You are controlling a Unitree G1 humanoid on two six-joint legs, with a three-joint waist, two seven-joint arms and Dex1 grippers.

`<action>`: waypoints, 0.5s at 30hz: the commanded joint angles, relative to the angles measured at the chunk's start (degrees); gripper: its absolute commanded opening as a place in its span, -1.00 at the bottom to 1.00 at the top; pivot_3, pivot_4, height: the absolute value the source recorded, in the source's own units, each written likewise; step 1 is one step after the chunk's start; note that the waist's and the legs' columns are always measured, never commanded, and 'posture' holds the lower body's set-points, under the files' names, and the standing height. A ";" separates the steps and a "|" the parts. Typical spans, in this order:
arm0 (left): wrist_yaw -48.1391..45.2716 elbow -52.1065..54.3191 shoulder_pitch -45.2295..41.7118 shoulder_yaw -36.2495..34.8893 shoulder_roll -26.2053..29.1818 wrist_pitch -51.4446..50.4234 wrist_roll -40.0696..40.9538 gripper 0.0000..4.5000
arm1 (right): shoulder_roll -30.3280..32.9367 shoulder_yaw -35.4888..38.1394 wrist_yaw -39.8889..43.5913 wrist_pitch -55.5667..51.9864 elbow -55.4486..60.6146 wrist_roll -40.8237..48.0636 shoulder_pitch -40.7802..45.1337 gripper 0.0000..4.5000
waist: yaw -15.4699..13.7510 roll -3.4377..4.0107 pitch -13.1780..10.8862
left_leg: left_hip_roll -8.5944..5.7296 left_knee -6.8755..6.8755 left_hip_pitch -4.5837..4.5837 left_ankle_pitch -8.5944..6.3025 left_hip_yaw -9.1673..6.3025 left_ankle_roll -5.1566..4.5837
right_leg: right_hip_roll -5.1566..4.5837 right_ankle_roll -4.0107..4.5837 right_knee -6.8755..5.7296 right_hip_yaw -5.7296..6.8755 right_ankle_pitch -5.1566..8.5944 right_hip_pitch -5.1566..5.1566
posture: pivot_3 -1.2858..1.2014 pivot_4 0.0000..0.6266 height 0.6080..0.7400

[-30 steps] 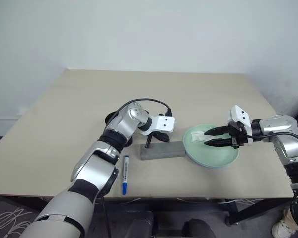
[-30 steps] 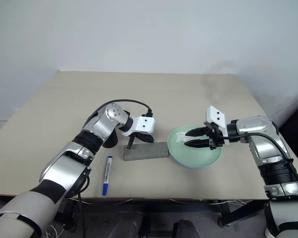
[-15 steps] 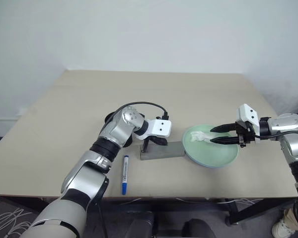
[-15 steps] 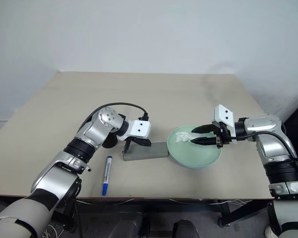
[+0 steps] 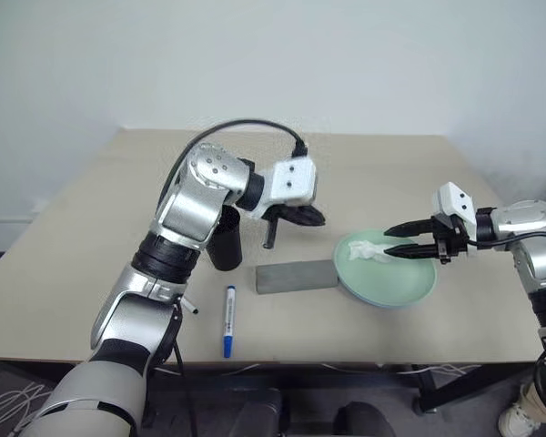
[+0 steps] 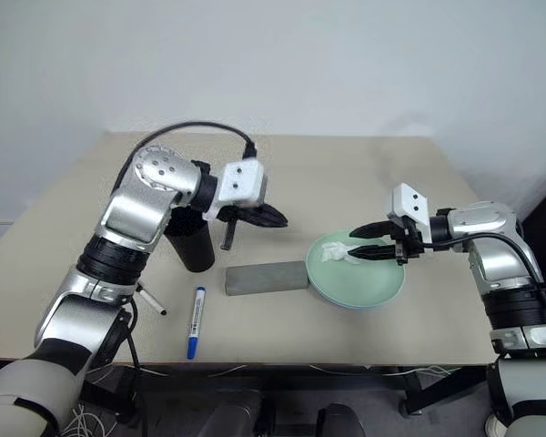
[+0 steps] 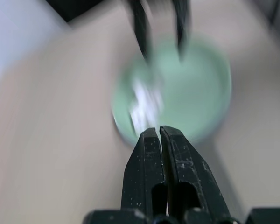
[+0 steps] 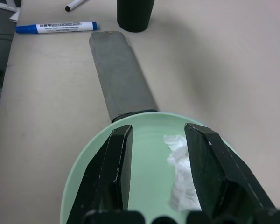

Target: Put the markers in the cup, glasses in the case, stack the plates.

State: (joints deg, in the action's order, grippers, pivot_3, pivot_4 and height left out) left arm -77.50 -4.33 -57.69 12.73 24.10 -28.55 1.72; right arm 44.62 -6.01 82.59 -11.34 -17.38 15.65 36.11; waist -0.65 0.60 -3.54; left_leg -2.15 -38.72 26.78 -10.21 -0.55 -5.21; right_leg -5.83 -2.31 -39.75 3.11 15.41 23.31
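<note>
Fingers of the left gripper (image 7: pixel 159 140) are pressed shut on nothing, held above the tabletop (image 5: pixel 391 173) near the black cup (image 5: pixel 226 238). The right gripper (image 8: pixel 157 154) is held partly open, empty, over the mint green plate (image 5: pixel 396 287) where white tissue (image 8: pixel 182 175) is seen; the grey case (image 5: pixel 298 276) is seen closed beside it, blue-capped marker (image 5: pixel 228 320) and thin marker (image 6: pixel 151 302) lying nearby.

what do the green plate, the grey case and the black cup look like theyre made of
Green plate: likely plastic, smooth with a soft sheen and thin even rim. Grey case: probably matte plastic, with a dull, slightly frosted surface. Black cup: seemingly plastic, plain and dark with faint gloss.
</note>
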 commanded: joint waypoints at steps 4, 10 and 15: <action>17.89 8.22 -6.87 -11.71 -0.50 -24.02 5.01 -0.99 | -0.56 0.31 0.37 0.71 -0.54 -0.11 2.67 -0.15 | 0.38 0.03 0.00 | -0.07 0.09 -0.22 0.01 0.00 0.00 | 0.06 -0.06 0.00 -0.09 0.03 -0.17 | 0.03 -1.00 0.32; 32.49 0.23 -13.97 -13.78 2.55 -38.57 1.97 -0.99 | -1.44 -0.77 0.91 1.19 -2.36 -0.75 4.45 -0.15 | 0.53 0.00 -0.02 | -0.12 0.10 -0.37 0.07 -0.03 0.01 | 0.15 -0.23 -0.03 -0.18 -0.07 -0.26 | 0.03 -1.00 0.32; 46.97 -9.67 -18.33 -19.38 2.88 -45.72 -0.68 -0.99 | -2.59 -1.54 1.19 1.64 -3.61 -1.44 5.74 -0.15 | 0.70 0.00 -0.01 | -0.39 0.14 -0.42 0.10 -0.15 0.02 | 0.33 -0.48 -0.03 -0.76 -0.25 -0.07 | 0.03 -1.00 0.32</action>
State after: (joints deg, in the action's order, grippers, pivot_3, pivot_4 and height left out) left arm -34.40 -12.71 -74.91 -5.31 26.33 -72.80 2.42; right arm 41.89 -8.09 83.45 -10.64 -21.15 14.12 40.12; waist 0.05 0.60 -3.56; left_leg -2.56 -38.56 26.31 -10.10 -0.72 -5.18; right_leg -5.49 -2.82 -39.77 2.26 15.15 23.24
